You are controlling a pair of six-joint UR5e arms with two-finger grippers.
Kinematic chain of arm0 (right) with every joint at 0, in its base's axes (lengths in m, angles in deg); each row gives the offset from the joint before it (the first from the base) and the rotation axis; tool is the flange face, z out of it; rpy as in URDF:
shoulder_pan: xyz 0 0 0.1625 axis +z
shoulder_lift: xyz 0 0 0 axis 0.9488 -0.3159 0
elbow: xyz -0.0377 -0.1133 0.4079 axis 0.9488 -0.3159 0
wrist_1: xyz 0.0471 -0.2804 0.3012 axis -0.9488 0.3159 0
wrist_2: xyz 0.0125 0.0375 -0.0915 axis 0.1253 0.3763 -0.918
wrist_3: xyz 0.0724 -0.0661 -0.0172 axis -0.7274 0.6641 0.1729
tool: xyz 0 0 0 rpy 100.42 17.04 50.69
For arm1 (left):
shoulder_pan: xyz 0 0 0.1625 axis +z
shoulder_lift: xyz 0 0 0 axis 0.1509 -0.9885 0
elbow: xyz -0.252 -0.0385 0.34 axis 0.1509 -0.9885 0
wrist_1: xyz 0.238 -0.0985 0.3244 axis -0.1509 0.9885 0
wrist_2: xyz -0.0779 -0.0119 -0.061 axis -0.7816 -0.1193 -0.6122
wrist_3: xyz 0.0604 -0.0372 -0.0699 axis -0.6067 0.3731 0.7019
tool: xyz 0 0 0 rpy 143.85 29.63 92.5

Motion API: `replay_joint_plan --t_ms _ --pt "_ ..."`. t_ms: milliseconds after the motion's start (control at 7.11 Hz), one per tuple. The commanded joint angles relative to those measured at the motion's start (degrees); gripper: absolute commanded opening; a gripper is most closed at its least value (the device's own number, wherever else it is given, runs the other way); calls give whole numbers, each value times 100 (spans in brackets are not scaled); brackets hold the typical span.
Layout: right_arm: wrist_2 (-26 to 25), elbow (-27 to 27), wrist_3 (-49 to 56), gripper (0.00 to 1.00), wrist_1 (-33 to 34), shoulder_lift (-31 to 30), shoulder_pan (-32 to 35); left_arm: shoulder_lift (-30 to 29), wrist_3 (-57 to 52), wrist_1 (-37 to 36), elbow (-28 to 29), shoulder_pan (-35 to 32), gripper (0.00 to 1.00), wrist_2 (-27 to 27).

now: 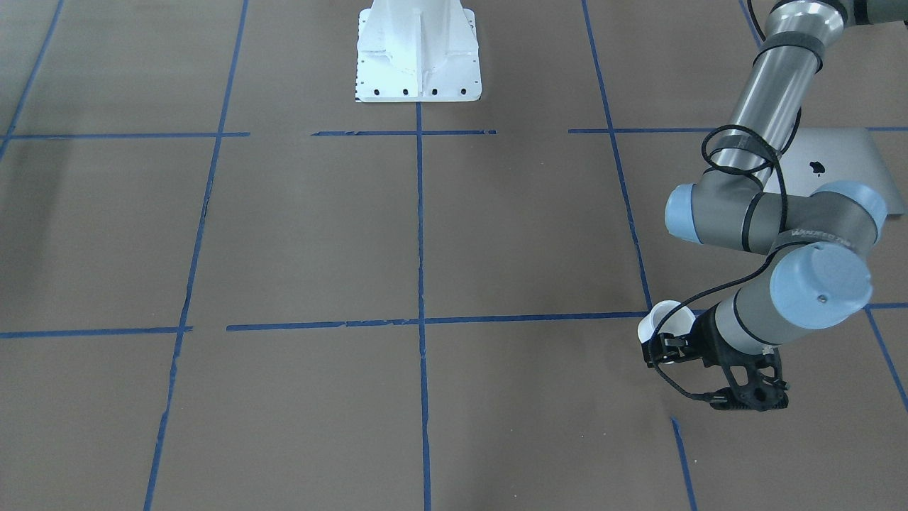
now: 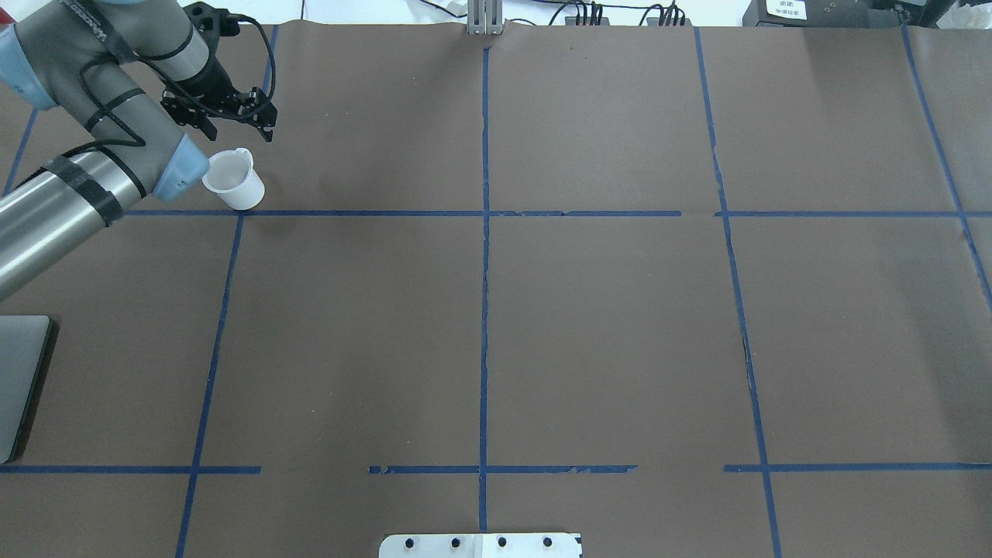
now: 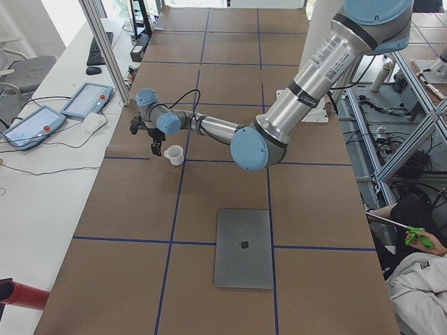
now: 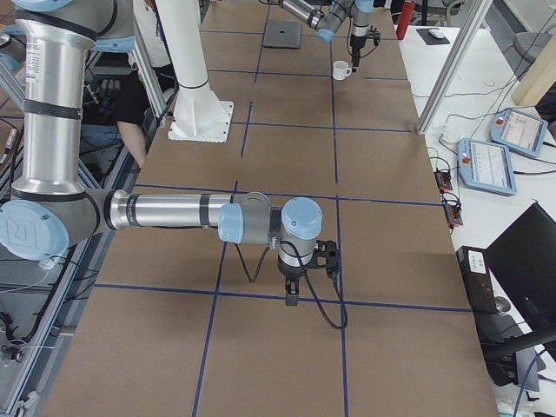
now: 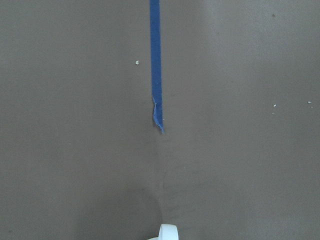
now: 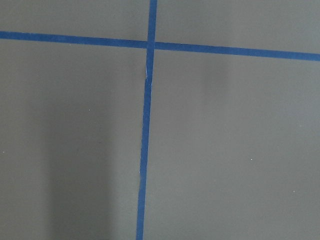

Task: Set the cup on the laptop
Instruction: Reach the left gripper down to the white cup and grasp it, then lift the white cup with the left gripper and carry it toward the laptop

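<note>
The white cup (image 2: 232, 180) stands upright on the brown table by a blue tape crossing; it also shows in the front view (image 1: 665, 321) and the left side view (image 3: 173, 155). My left gripper (image 2: 225, 116) hangs just past the cup's far side, open and empty, apart from the cup. In the left wrist view only the cup's handle and a bit of its rim (image 5: 168, 233) show, at the bottom edge. The silver-grey laptop (image 3: 244, 248) lies closed and flat near the table's left end, partly under my left arm in the front view (image 1: 840, 160). My right gripper (image 4: 295, 291) shows only in the right side view; it is empty, but I cannot tell whether it is open.
The white robot base (image 1: 418, 50) stands at the table's robot-side middle. Blue tape lines (image 2: 484, 271) cross the brown table cover. Teach pendants (image 3: 87, 100) lie beside the table past its far edge, next to an aluminium post (image 3: 105, 49). A seated person (image 3: 419, 279) is at the robot side.
</note>
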Motion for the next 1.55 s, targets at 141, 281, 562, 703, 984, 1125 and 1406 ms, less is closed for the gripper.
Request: replay_joint_plan --t_ms 141,281,562,703,984,1125,1406 --pt "0 0 0 100 -6 0 0 70 22 119 128 179 17 126" --pt "-9 0 0 100 -6 0 0 88 -30 119 128 179 0 126" --pt "0 0 0 100 -6 0 0 114 -40 155 -46 -48 0 100" --pt "0 0 0 100 3 0 0 488 -74 67 -622 -276 0 82" --pt "0 0 0 100 -6 0 0 2162 -774 84 -2317 -576 0 73" --pt "0 0 0 100 -6 0 0 3058 -1196 171 -2872 -786 0 56" --pt "-9 0 0 100 -6 0 0 4553 -1709 216 -3526 -1095 0 38"
